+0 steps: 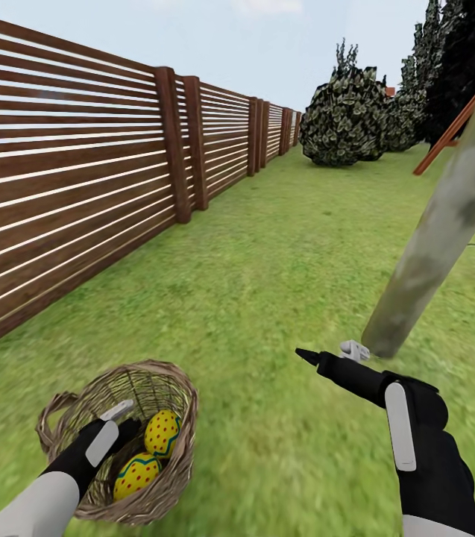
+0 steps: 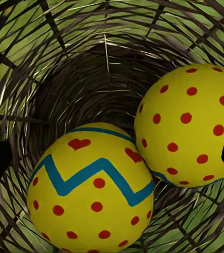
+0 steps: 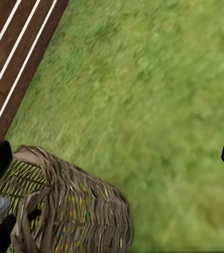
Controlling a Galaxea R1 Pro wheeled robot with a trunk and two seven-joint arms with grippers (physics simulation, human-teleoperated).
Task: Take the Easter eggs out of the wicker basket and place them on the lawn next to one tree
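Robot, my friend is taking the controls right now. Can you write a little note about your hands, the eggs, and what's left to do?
Left gripper: open, reaching into the wicker basket, holding nothing.
Right gripper: open and empty, over the lawn near the tree.
Eggs: two Easter eggs lie in the basket, a zigzag one and a dotted one, touching. I cannot tell where the third egg is.
Left: lift out both eggs, set them on the grass by that trunk, and check the third is there too.
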